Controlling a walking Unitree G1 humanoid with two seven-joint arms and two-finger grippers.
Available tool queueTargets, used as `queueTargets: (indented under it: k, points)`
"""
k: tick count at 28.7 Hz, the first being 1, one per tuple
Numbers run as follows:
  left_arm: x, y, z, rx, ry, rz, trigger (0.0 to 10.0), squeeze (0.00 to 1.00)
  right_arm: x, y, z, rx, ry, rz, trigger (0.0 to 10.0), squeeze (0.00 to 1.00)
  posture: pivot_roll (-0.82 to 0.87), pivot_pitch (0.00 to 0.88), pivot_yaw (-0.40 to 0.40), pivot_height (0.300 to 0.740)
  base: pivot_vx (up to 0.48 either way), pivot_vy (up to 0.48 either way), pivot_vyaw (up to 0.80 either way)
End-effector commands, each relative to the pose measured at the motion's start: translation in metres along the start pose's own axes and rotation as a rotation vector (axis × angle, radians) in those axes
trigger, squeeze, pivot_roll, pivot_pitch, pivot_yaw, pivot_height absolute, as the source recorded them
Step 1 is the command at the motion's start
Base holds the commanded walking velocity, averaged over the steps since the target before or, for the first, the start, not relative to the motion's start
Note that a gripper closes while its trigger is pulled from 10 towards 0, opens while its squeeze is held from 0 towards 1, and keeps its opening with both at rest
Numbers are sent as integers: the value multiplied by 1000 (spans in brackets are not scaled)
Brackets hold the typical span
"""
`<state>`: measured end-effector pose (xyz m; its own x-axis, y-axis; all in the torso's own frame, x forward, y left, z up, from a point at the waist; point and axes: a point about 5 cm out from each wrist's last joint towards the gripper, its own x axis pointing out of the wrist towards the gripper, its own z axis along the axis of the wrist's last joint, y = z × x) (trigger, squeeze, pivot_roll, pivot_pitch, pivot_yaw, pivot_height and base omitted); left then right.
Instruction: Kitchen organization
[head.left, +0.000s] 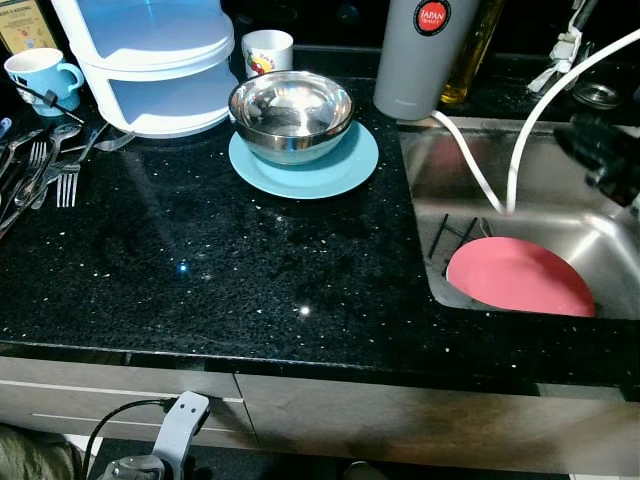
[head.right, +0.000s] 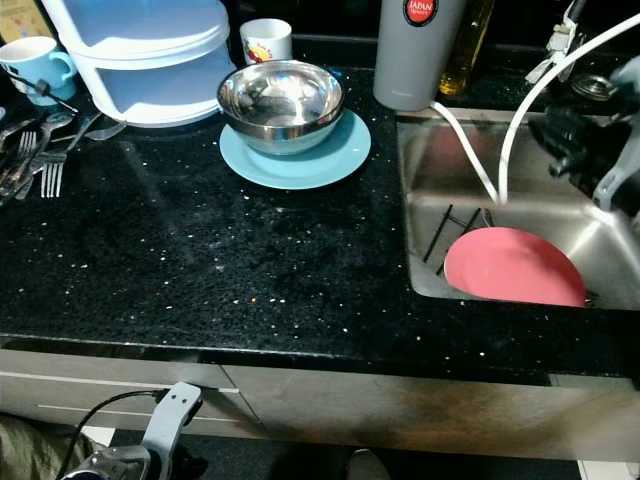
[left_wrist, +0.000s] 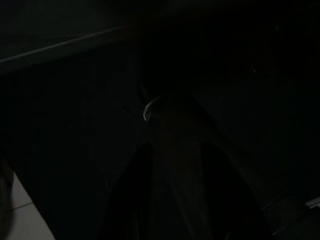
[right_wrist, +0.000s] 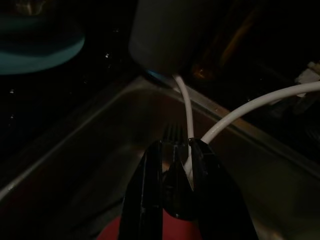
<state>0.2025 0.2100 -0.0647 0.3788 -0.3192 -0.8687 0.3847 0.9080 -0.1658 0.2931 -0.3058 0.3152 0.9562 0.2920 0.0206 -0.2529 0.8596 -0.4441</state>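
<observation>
A pink plate (head.left: 515, 278) lies tilted in the steel sink (head.left: 440, 160) over a black wire rack. On the black counter a steel bowl (head.left: 290, 112) rests on a blue plate (head.left: 330, 170). My right gripper (head.left: 575, 140) hovers over the sink's far right side, above the pink plate, fingers closed on a dark fork. In the right wrist view the fingertips (right_wrist: 200, 147) sit just in front of a white hose (right_wrist: 187, 115). My left arm (head.left: 185, 410) hangs idle below the counter edge; its wrist view is nearly black.
Forks and spoons (head.left: 50, 165) lie at the far left beside a blue mug (head.left: 42, 75). A white tiered container (head.left: 160, 60) and a white mug (head.left: 267, 50) stand at the back. A grey bottle (head.left: 420, 50) and an oil bottle (head.left: 470, 50) stand by the sink corner. Two white hoses (head.left: 470, 160) drop into the sink.
</observation>
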Motion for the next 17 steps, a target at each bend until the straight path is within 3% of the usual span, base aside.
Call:
queueTargets:
  k: [1,5,7,8,9,11,12,13,14,15,16,17]
  points:
    - [-1,2,7,18,-15,1,10000,0,0,5,-4,-39,58,39,10000,0,-11,167,12,740,0,0,0]
    - [-1,1,6,17,-9,-14,10000,0,-1,20,-23,-104,214,131,10000,0,-12,163,12,740,0,0,0]
    - [-1,1,7,18,-7,-19,10000,0,2,22,-29,-108,245,118,10000,0,-11,165,11,740,0,0,0]
    - [-1,0,7,19,-5,-26,10000,0,7,22,-35,-110,263,81,10000,827,-9,160,9,740,0,0,0]
    - [-1,0,7,18,-5,-28,10000,0,11,25,-33,-93,228,81,10000,1000,-8,157,9,740,0,0,0]
    - [-1,0,7,18,-5,-28,10000,0,11,25,-33,-93,228,81,10000,1000,-8,157,9,740,0,0,0]
    - [-1,0,7,17,-6,-29,10000,0,15,28,-29,-66,177,87,10000,1000,-7,156,8,740,0,0,0]
    - [-1,0,7,16,-6,-30,10000,0,18,30,-24,-45,123,86,10000,1000,-3,152,6,740,0,0,0]
    - [-1,0,7,16,-6,-31,10000,0,24,35,-7,39,-47,76,10000,1000,-4,151,6,740,0,0,0]
    - [-1,0,7,16,-6,-31,10000,0,24,35,-7,39,-47,76,10000,1000,-4,151,6,740,0,0,0]
    - [-1,0,7,16,-6,-31,10000,0,26,38,2,92,-131,87,10000,973,-1,151,6,740,0,0,0]
    - [0,0,7,17,-6,-31,10000,0,28,42,11,142,-219,99,10000,541,-1,151,6,740,0,0,0]
